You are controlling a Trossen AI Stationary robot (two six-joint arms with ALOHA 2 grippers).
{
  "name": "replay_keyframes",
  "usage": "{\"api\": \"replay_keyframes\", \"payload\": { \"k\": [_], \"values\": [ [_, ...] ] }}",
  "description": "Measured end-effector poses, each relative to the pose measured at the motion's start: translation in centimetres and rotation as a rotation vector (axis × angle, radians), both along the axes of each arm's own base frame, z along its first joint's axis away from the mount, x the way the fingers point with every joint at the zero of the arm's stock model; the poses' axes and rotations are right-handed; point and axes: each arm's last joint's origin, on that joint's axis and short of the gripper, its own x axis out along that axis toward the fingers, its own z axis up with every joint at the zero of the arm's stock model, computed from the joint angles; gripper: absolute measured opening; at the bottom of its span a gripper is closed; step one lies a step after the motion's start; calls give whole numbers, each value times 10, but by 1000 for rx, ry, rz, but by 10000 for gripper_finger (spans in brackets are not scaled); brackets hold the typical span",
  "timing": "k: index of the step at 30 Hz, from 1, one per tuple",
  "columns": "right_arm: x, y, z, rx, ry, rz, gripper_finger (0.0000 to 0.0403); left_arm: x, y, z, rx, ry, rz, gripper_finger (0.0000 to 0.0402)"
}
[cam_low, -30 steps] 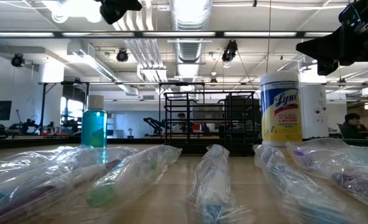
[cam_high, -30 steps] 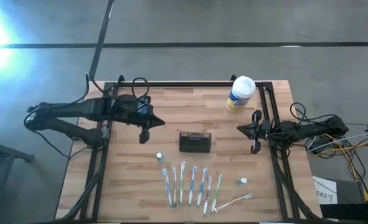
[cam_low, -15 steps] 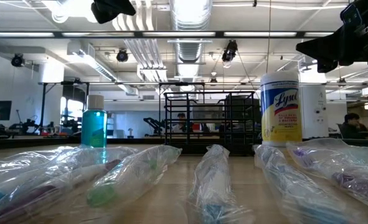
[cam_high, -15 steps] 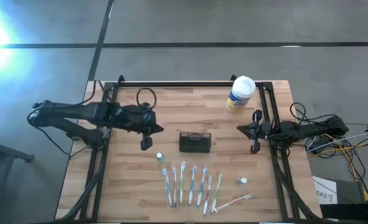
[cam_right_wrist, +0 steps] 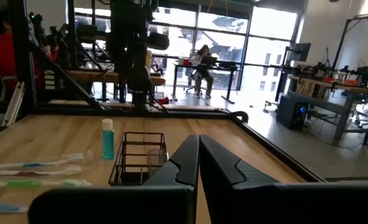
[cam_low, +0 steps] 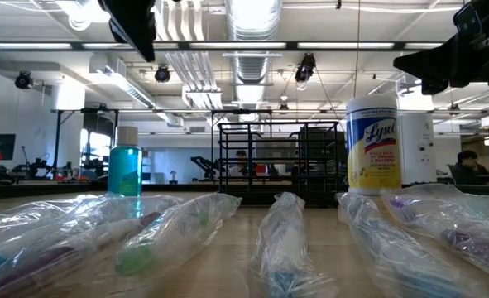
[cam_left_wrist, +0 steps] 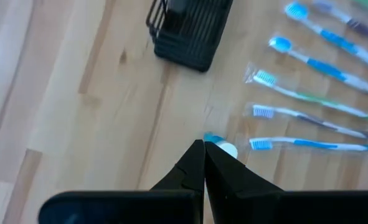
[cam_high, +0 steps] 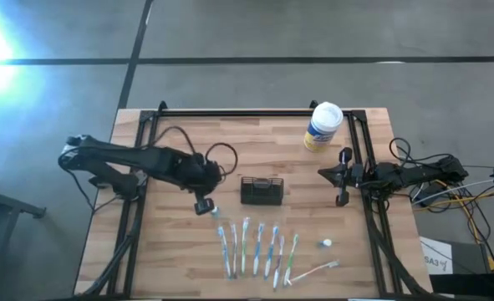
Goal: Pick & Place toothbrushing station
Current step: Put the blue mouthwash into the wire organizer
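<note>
The toothbrushing station (cam_high: pixel 261 191) is a small black wire holder that stands on its base in the middle of the wooden table, also seen in the left wrist view (cam_left_wrist: pixel 187 31) and the right wrist view (cam_right_wrist: pixel 139 165). My left gripper (cam_high: pixel 203 206) hangs shut in the air to the holder's left, tipped steeply down, its tips (cam_left_wrist: pixel 203 144) above a small teal bottle (cam_left_wrist: pixel 221 148). My right gripper (cam_high: pixel 322 173) waits shut and level at the table's right edge, pointing at the holder (cam_right_wrist: pixel 198 140). Neither gripper touches anything.
Several wrapped toothbrushes (cam_high: pixel 259 248) lie in a row near the front edge, one more (cam_high: pixel 313 269) lies crosswise. The teal bottle (cam_high: pixel 214 211) stands left of them. A white canister with a yellow label (cam_high: pixel 322 127) stands at the back right. A second small bottle with a white cap (cam_high: pixel 325 243) stands front right.
My left gripper has swung toward the table's near edge, toward the teal bottle, tipping from nearly level to steeply down and sinking a little. It has stayed shut. Nothing on the table has moved.
</note>
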Motion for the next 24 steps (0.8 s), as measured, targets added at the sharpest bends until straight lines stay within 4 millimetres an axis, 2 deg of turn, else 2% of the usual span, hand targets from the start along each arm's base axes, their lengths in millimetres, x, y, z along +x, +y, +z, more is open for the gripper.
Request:
{"api": "replay_keyframes", "payload": {
  "k": [9,16,20,24],
  "values": [
    [0,0,0,-40,7,-3,8,17,-16,-12,-16,68,-6,9],
    [0,0,0,-63,10,-5,8,20,-27,-21,-56,84,128,12],
    [0,0,1,-65,6,-5,8,20,-29,-22,-71,81,174,37],
    [0,0,1,-63,-3,-6,8,19,-30,-22,-75,79,183,79]
  ]
}}
